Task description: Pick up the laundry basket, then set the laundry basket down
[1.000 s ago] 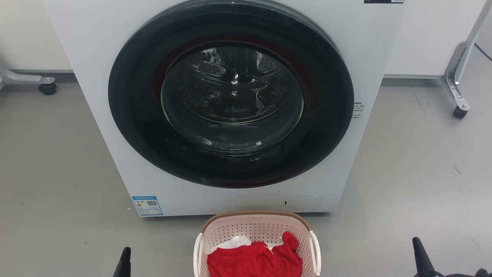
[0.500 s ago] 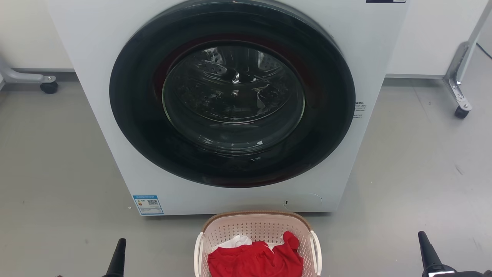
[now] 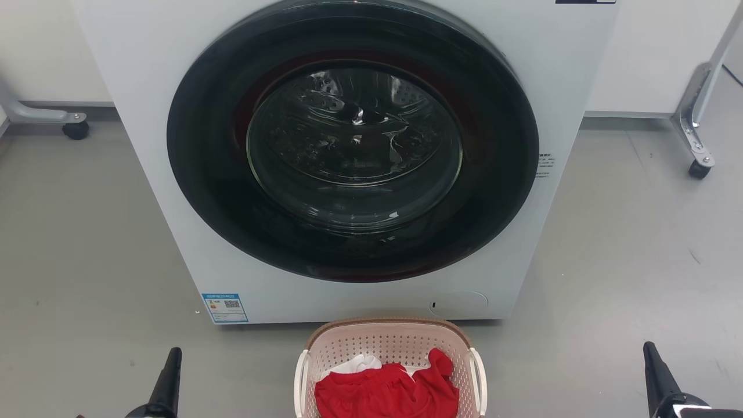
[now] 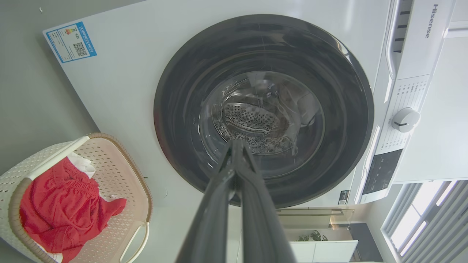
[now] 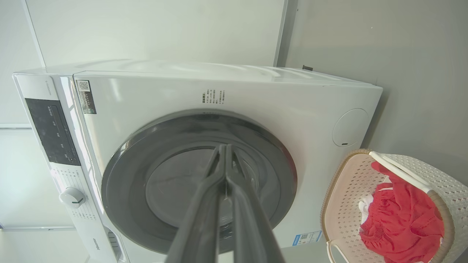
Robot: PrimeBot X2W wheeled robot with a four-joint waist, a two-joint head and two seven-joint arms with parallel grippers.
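Note:
The laundry basket sits on the floor just in front of the washing machine, at the bottom middle of the head view. It is cream-pink and perforated, with a brown rim and white side handles, and it holds red clothing and a bit of white cloth. My left gripper is shut and empty, well to the basket's left and apart from it. My right gripper is shut and empty, far to its right. In the left wrist view the left gripper points at the washer door, basket at lower left. The right gripper does likewise, basket at lower right.
A white front-loading washing machine with a closed dark round door stands right behind the basket. Metal frame legs on castors stand at the far left and far right. Grey floor lies on both sides of the basket.
Both grippers have moved outward, away from the basket, and reach a little further up the head view. The basket has not moved. The camera has shifted slightly.

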